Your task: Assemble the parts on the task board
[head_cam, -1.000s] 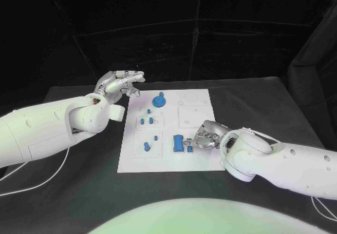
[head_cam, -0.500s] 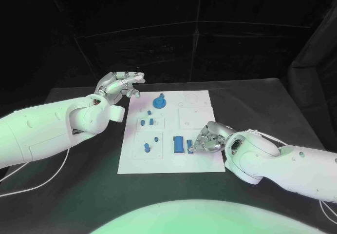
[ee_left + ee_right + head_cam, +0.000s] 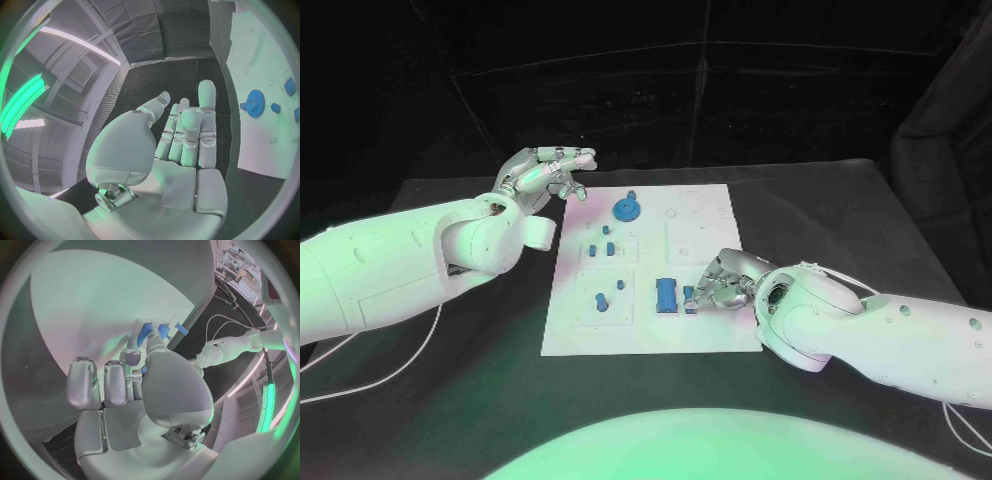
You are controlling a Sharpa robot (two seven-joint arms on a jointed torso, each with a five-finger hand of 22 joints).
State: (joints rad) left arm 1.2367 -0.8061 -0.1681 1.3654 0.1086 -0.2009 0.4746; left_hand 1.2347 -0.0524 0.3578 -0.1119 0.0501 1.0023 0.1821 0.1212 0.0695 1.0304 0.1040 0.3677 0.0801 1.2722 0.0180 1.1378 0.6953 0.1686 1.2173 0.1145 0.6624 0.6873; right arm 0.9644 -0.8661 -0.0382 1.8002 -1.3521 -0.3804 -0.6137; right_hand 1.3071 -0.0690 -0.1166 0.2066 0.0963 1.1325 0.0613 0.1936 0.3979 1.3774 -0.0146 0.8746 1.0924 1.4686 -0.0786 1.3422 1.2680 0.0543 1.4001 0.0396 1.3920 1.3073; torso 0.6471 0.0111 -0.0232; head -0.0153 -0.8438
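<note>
Parts on the task board point(image 3: 708, 330) clustered toward its left half; the one that mattered was the blue block point(image 3: 666, 293) near the board's front edge, its long axis running front to back. The right hand point(image 3: 718, 284) lay just beside it, on its right, fingers curled toward a smaller blue piece point(image 3: 689, 302); whether they pinched it could not be told. The left hand point(image 3: 545, 170) hovered with nothing in it, fingers apart, off the board's far left corner, well apart from the block.

black table point(image 3: 473, 400); white task board point(image 3: 711, 325) flat at centre; thin white cable point(image 3: 387, 365) at 8 o'clock.
</note>
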